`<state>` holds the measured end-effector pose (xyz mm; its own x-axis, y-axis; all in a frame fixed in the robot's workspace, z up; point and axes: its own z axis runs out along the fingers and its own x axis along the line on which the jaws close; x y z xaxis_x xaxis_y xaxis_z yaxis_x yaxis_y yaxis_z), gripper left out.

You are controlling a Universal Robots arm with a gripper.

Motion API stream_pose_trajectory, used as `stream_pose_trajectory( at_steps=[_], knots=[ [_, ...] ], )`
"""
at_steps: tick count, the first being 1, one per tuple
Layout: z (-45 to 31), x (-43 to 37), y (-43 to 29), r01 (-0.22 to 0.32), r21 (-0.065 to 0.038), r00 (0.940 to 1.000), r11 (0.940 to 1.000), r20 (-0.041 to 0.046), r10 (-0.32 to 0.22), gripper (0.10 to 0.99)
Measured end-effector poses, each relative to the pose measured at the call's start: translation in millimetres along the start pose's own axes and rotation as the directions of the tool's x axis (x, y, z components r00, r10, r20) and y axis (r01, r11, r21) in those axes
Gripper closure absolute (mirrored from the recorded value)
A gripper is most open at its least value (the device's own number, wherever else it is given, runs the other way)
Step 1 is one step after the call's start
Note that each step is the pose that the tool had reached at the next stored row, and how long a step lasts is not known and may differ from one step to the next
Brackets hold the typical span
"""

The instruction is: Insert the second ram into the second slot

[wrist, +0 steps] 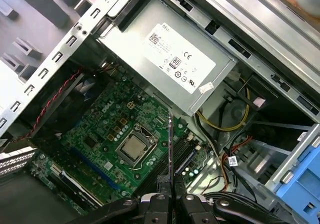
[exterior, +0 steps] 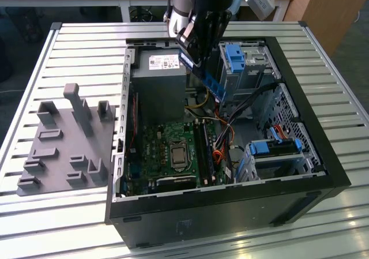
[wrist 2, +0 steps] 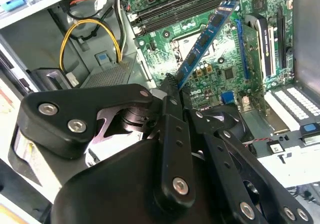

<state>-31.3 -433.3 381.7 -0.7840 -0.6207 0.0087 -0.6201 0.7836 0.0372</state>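
My gripper (exterior: pixel 199 60) hangs above the open computer case (exterior: pixel 323 155), shut on the second ram (exterior: pixel 212 85). The ram is a thin blue stick with dark chips, held by one end and slanting down over the case's far half. In the second wrist view the black fingers (wrist 2: pixel 172 109) clamp the ram (wrist 2: pixel 207 34), whose free end points toward the dark memory slots (wrist 2: pixel 175 8). The first wrist view shows the ram (wrist: pixel 171 144) edge-on, rising from the gripper (wrist: pixel 170 198) beside the memory slots (wrist: pixel 184 160). I cannot tell the second slot from the others. The slots (exterior: pixel 203 149) lie well below the stick.
The green motherboard (exterior: pixel 155 146) with its processor socket (exterior: pixel 177 154) covers the case floor's left part in the exterior view. A grey power supply (exterior: pixel 158 80) sits at the far end, blue drive bays (exterior: pixel 236 60) and loose cables (exterior: pixel 222 146) toward the exterior view's right. A grey parts fixture (exterior: pixel 63 143) lies on the slatted table (exterior: pixel 86 51).
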Motion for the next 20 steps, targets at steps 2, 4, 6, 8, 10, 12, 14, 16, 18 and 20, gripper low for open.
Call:
stream_pose_trajectory(
  at_steps=[2,4,6,8,10,12,14,16,18,20],
  knots=[
    [0.0,0.0,0.0,-0.013,0.000,0.9999,0.9999,0.0004,0.013,0.949],
    [0.1,0.0,0.0,-0.026,0.000,0.9997,0.9997,0.0010,0.026,0.949],
    [0.1,0.0,0.0,-0.039,0.000,0.9992,0.9992,0.0014,0.039,0.949],
    [0.1,0.0,0.0,-0.052,0.000,0.9987,0.9987,0.0019,0.052,0.949],
    [0.2,0.0,0.0,-0.065,-0.001,0.9979,0.9979,0.0024,0.065,0.949],
    [0.2,0.0,0.0,-0.078,-0.001,0.9969,0.9969,0.0029,0.078,0.949],
    [0.3,0.0,0.0,-0.092,-0.001,0.9958,0.9958,0.0033,0.092,0.949],
    [0.3,0.0,0.0,-0.106,-0.001,0.9944,0.9944,0.0039,0.106,0.949],
    [0.3,0.0,0.0,-0.119,-0.001,0.9929,0.9929,0.0043,0.119,0.949],
    [0.4,0.0,0.0,-0.132,-0.001,0.9913,0.9913,0.0048,0.132,0.949]
  ],
)
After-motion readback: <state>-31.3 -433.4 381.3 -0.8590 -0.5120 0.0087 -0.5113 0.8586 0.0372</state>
